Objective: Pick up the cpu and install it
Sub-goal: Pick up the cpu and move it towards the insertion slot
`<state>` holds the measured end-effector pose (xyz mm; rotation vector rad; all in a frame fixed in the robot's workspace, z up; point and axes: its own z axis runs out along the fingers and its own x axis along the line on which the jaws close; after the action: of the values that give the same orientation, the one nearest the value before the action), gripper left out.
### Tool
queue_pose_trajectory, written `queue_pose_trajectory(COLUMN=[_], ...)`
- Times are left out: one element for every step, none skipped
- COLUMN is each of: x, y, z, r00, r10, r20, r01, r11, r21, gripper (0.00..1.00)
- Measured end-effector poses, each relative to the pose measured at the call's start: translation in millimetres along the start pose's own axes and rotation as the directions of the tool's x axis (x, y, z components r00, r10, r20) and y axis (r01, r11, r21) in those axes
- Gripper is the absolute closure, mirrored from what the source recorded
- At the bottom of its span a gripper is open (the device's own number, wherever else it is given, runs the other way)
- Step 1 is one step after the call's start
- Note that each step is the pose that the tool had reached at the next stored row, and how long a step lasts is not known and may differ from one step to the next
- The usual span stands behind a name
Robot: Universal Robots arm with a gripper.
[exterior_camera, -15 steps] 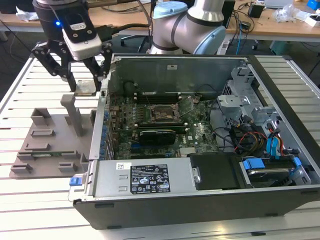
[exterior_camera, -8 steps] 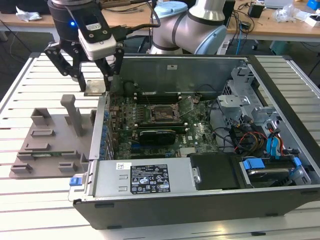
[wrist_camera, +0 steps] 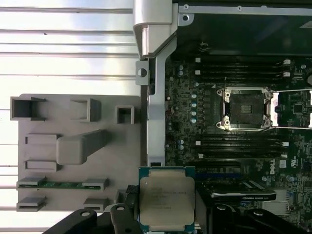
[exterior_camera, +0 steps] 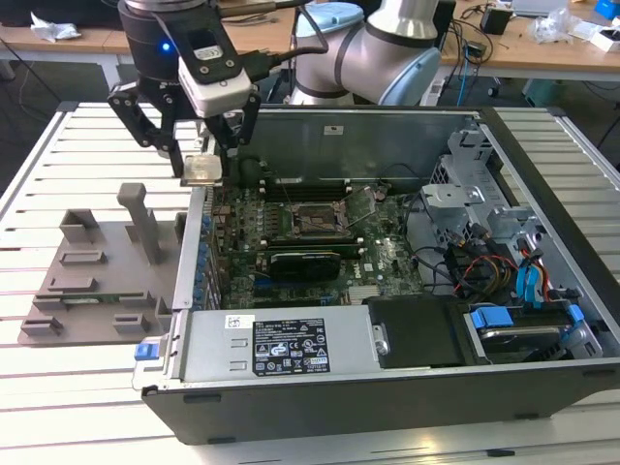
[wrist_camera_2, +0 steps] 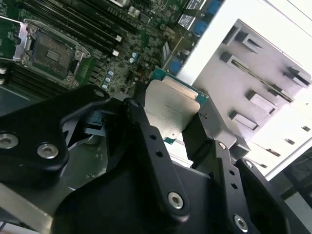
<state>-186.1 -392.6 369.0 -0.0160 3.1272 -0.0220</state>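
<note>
Table (exterior_camera: 68, 387): white, slatted, ribbed surface. On it, at the exterior view's left, lies a flat matte grey fixture (exterior_camera: 97, 281) with rectangular pockets and one upright post.

Claw (exterior_camera: 202, 165): black and matte; its jointed fingers (wrist_camera_2: 146, 141) carry round bolt heads. It is clenched on the cpu (exterior_camera: 201, 171), with one finger against each of two opposite edges; the opening is no wider than the chip itself.

The cpu (wrist_camera: 165, 200) is a small flat square; the top is smooth silvery-grey metal, and a thin green board edge shows in both wrist views. It is held level between the fingertips, clear of every surface. In the exterior view it hangs above the left wall of the case (exterior_camera: 387, 387), between fixture and motherboard (exterior_camera: 387, 262).

Case: grey sheet-metal box, lying open on the table. Motherboard: green, densely populated, flat on the case floor.

Socket (exterior_camera: 315, 221): dark square recess in a bright metal frame; its cover plate stands open. It lies to the exterior view's right of the cpu, well apart from it.
</note>
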Motion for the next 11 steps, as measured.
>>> queue_pose_trajectory(x=[-1.8, -3.8, -5.7, -7.3, -8.8, -10.2, -11.4, -12.9, -14.8, -17.2, -19.7], y=[0.0, 0.0, 0.0, -0.1, -0.1, -0.1, -0.1, -0.1, -0.1, -0.2, -0.2], z=[0.0, 0.1, 0.2, 0.2, 0.3, 0.3, 0.3, 0.4, 0.4, 0.4, 0.5], r00=[1.0000, 1.0000, 1.0000, 1.0000, 1.0000, 1.0000, 1.0000, 1.0000, 1.0000, 1.0000, 1.0000], r10=[0.000, 0.000, 0.000, 0.000, 0.000, 0.000, 0.000, 0.000, 0.000, 0.000, 0.000], r20=[-0.0001, 0.0000, -0.0001, -0.0001, -0.0001, -0.0001, -0.0001, -0.0001, -0.0001, -0.0002, -0.0001], r01=[0.000, 0.000, 0.000, 0.000, 0.000, 0.000, 0.000, 0.000, 0.000, 0.000, 0.000], r11=[1.0000, 1.0000, 1.0000, 1.0000, 1.0000, 1.0000, 1.0000, 1.0000, 1.0000, 1.0000, 1.0000], r21=[0.0001, -0.0001, 0.0000, 0.0000, -0.0001, -0.0001, -0.0001, -0.0001, -0.0001, -0.0001, -0.0001], gripper=[0.45, 0.45, 0.45, 0.45, 0.45, 0.45, 0.45, 0.45, 0.45, 0.45, 0.45])
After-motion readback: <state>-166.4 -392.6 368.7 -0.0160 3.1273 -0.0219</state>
